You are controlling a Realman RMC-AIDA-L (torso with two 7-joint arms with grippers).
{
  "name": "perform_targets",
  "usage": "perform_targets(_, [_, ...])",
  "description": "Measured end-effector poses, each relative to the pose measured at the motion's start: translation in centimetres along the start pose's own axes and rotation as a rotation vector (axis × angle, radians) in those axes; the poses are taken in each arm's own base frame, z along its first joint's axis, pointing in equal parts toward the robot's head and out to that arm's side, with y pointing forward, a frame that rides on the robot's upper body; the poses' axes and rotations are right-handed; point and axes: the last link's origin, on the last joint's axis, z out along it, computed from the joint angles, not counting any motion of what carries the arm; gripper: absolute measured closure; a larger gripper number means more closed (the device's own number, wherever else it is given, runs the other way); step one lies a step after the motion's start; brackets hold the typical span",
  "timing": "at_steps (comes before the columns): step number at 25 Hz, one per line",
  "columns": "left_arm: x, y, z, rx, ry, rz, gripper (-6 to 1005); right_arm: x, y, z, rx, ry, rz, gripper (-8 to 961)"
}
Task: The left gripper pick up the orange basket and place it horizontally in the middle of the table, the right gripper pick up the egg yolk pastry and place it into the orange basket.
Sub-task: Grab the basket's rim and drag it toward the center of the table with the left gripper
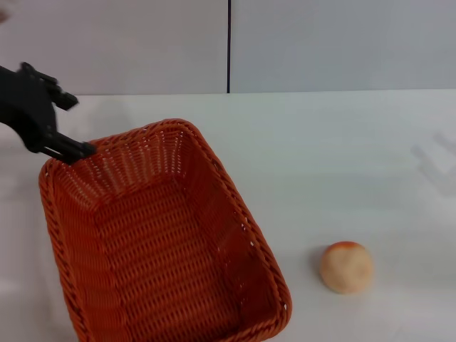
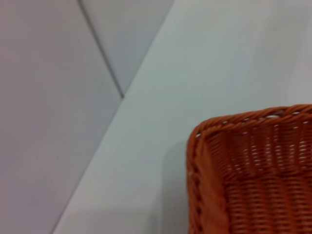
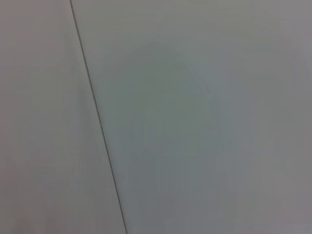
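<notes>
1. At the far left of the head view, the left gripper (image 1: 77,149) reaches in from the left edge, and its slim black fingers hover above the braided rim near the far left corner of the orange basket (image 1: 160,242). The fingers are open above this rim, with the tips in the air above the weave.
2. The orange basket stands on the white table (image 1: 342,157), on the left half, and it lies diagonal, with its long side going from the far left toward the near middle. Nothing is inside it. The left wrist view shows one corner of the orange basket (image 2: 248,170) over the table surface.
3. To the right of the basket, apart from it, the egg yolk pastry (image 1: 346,267) sits on the table, near the front edge.
4. The right gripper is not seen in any view; the right wrist view shows only plain grey panels with a thin seam.
</notes>
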Motion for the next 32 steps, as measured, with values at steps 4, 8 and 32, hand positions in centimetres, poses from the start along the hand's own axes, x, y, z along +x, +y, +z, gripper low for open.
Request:
perform_targets(4, [1.2, 0.6, 0.8, -0.026, -0.025, 0.001, 200, 0.0, 0.0, 0.0, 0.003, -0.004, 0.002, 377])
perform_targets(8, [2.0, 0.8, 1.2, -0.029, -0.03, 0.001, 201, 0.0, 0.1, 0.3, -0.005, -0.007, 0.007, 378])
perform_targets(32, [4.5, 0.9, 8.3, 0.056, -0.127, 0.102, 201, 0.4, 0.3, 0.1, -0.001, -0.003, 0.017, 377])
